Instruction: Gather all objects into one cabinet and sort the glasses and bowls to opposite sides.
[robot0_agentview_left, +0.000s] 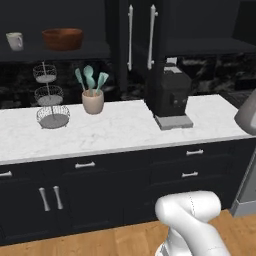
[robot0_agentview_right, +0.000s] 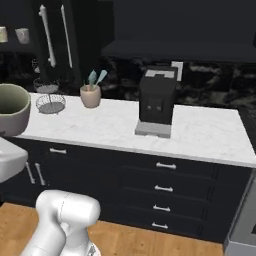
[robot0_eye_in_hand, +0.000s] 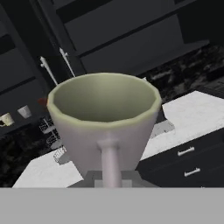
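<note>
A pale grey-beige mug (robot0_eye_in_hand: 105, 118) hangs close before the hand camera with its handle (robot0_eye_in_hand: 110, 162) toward me. My gripper is shut on it, and its fingers are hidden under the handle. The same mug shows at the right edge (robot0_agentview_left: 246, 117) and at the left edge (robot0_agentview_right: 11, 109), held out over the counter front. On the black cabinet's open shelf (robot0_agentview_left: 55, 52) stand a cream mug (robot0_agentview_left: 15, 41) and the reddish-brown wooden bowl (robot0_agentview_left: 62, 38). Two mugs (robot0_agentview_right: 22, 35) stand side by side on that shelf in the right base view.
Tall doors with white bar handles (robot0_agentview_left: 130, 37) hang right of the shelf. The white marble counter (robot0_agentview_left: 115, 127) carries a tiered wire basket (robot0_agentview_left: 51, 97), a beige pot of teal utensils (robot0_agentview_left: 93, 100) and a black coffee machine (robot0_agentview_left: 169, 95). Drawers (robot0_agentview_right: 165, 175) run below.
</note>
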